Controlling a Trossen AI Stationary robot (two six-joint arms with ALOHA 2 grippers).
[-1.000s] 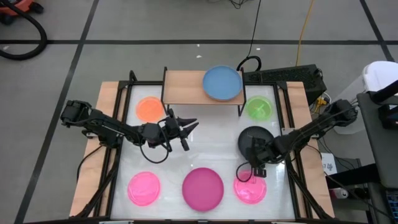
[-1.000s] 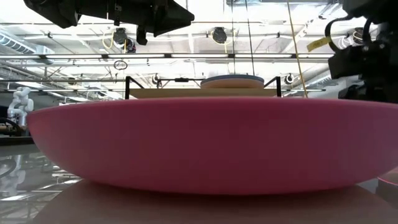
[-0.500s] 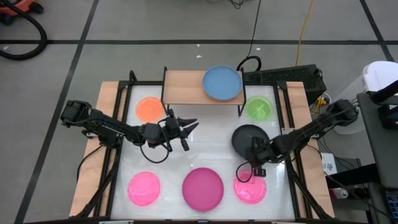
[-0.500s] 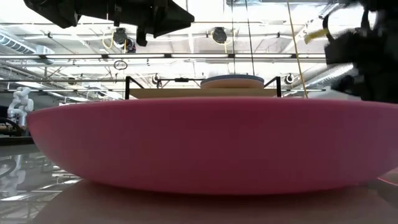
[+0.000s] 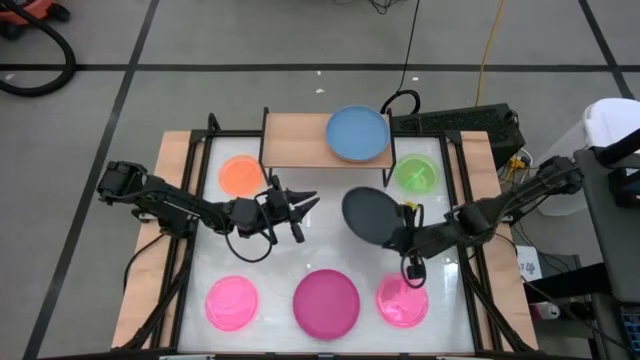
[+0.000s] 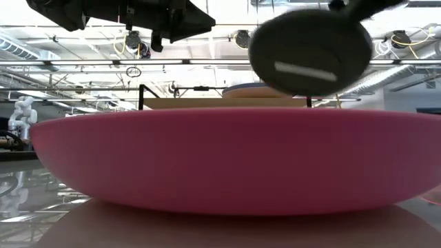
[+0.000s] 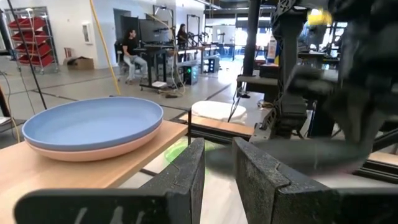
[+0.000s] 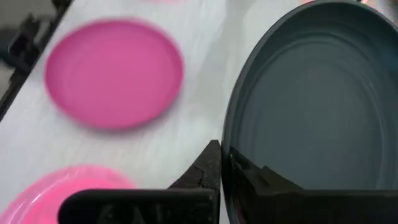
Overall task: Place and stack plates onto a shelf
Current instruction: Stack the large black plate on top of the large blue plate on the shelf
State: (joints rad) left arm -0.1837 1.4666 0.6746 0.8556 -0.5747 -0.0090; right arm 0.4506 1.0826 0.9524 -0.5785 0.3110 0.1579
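Observation:
My right gripper [image 5: 403,236] is shut on a black plate [image 5: 368,215], held in the air over the table's middle right. The low view shows the black plate's underside [image 6: 310,52]. The wooden shelf [image 5: 295,142] stands at the far edge. On it a blue plate [image 5: 358,133] lies on a salmon plate [image 7: 102,148]. My left gripper [image 5: 303,203] hovers open over the table's middle left, with nothing between its fingers [image 7: 180,180]. On the tabletop lie an orange plate [image 5: 240,174], a green plate [image 5: 416,173], a magenta plate [image 5: 326,302] and two hot-pink plates [image 5: 231,302] [image 5: 402,303]. My right gripper pinches the black plate's rim [image 8: 225,152] between its two fingers, one finger on the upper face and one on the underside. The fingers come from the table's right side, on the plate's right near edge. The plate is lifted clear of the table and tilted.
The shelf's left half [image 5: 290,150] is bare wood. The magenta plate [image 6: 227,158] fills the low view close to the camera. Wooden strips [image 5: 168,200] edge the white tabletop on the left and right. Bare tabletop [image 5: 330,245] lies under the held plate.
My right gripper has risen from the table's right side and moved a little toward the middle with the black plate. The plate lay flat on the table a second ago; now it is lifted clear and tipped.

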